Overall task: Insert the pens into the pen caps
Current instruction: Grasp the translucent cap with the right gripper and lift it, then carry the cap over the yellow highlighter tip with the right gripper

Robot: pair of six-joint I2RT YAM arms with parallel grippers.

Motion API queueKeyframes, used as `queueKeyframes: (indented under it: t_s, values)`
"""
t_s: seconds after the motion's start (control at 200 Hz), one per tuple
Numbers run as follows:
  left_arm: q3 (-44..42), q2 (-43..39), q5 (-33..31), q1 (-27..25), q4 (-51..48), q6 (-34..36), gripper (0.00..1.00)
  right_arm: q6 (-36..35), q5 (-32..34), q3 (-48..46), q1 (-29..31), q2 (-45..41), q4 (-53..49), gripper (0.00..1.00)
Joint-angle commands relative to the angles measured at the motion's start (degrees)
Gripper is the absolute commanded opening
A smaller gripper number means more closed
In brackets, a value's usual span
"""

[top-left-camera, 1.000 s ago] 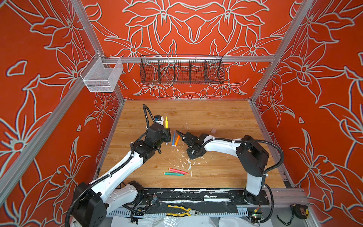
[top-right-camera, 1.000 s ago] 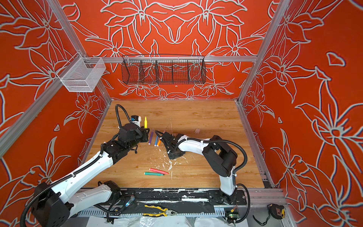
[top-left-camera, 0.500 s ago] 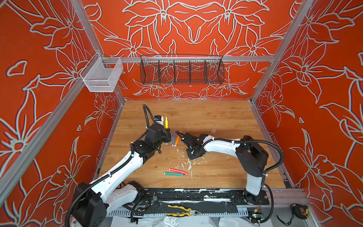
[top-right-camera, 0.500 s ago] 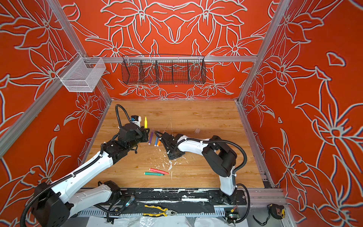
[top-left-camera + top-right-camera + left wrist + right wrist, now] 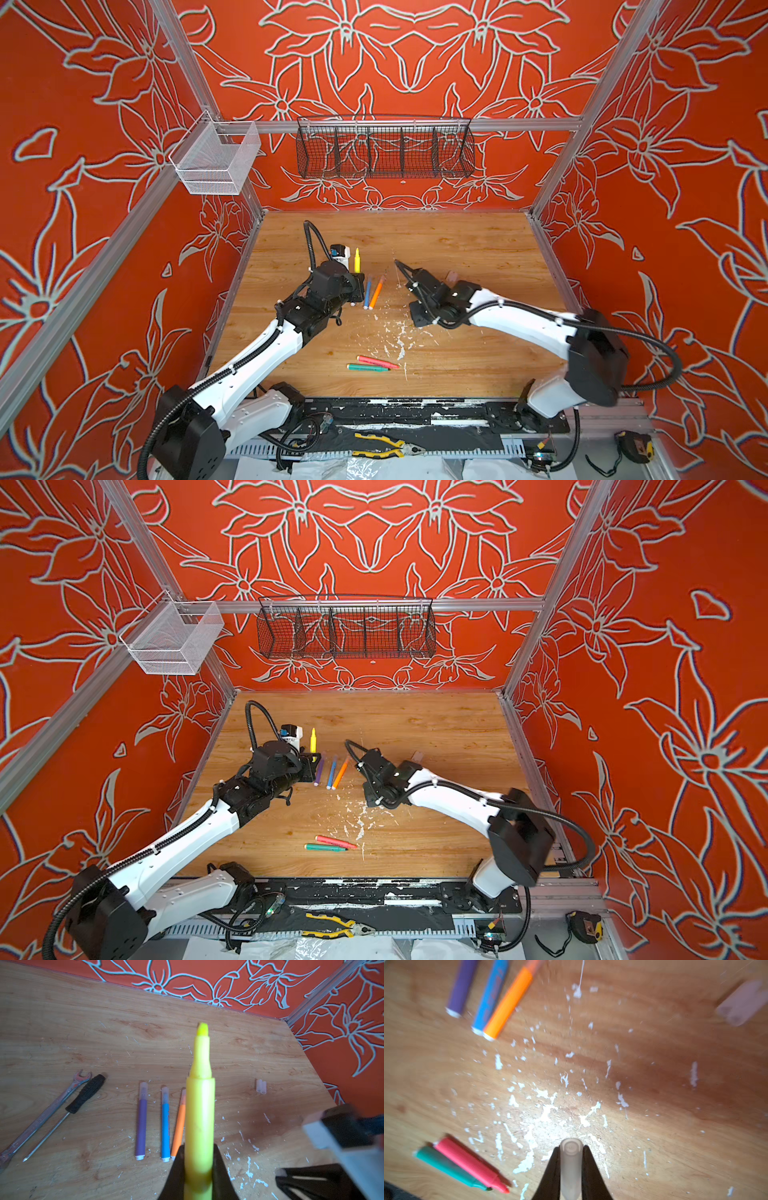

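I read the left gripper as clamped on the lower barrel of the yellow pen. In a top view the pen sits left of centre, its long axis running up the frame with the bare tip toward the back wall. The right gripper is pinched on a clear pen cap, whose long axis points down at the paint-flecked table. In both top views the right arm ends to the right of the pen and slightly lower in the frame, near it but apart. I judge the two axes to be roughly crossed, so the cap must be turned and carried leftward onto the tip. I cannot tell which end of the cap is the open one.
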Motion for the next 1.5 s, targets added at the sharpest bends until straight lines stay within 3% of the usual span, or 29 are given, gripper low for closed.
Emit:
queueKeyframes:
  t_s: [0.0, 0.17, 0.39, 0.585, 0.736, 0.966, 1.286, 1.491]
  values:
    - [0.16, 0.7, 6.94, -0.04, 3.91, 1.33, 0.0, 2.92, 4.1, -1.82, -1.29, -7.34, 1.94, 0.16]
    - [0.74, 1.93, 12.74, -2.06, 6.15, 3.54, 0.0, 5.52, 4.6, -3.37, -3.59, -17.95, 7.21, 0.16]
    - [1.35, 2.64, 13.69, -7.72, 7.79, 7.63, 0.0, 11.48, 4.45, -7.81, -7.68, -28.83, 15.77, 0.12]
    - [1.83, 2.83, 14.03, -11.52, 8.34, 10.37, 0.0, 14.46, 2.55, -12.63, -9.37, -32.84, 26.82, 0.11]
    - [2.0, 2.91, 14.31, -13.03, 8.6, 11.43, 0.0, 15.21, 0.07, -15.58, -9.5, -31.15, 37.48, 0.11]
    - [1.65, 2.51, 14.05, -13.32, 8.96, 11.45, 0.0, 18.15, -3.46, -14.97, -9.55, -23.94, 45.3, 0.08]
    - [1.73, 2.45, 13.26, -13.32, 8.78, 11.32, 0.0, 18.82, -12.75, -14.65, -9.51, -16.67, 53.43, 0.04]
    - [1.98, 3.32, 13.13, -13.32, 8.69, 11.25, 0.0, 20.38, -14.54, -15.58, -9.51, -15.19, 56.11, 0.04]
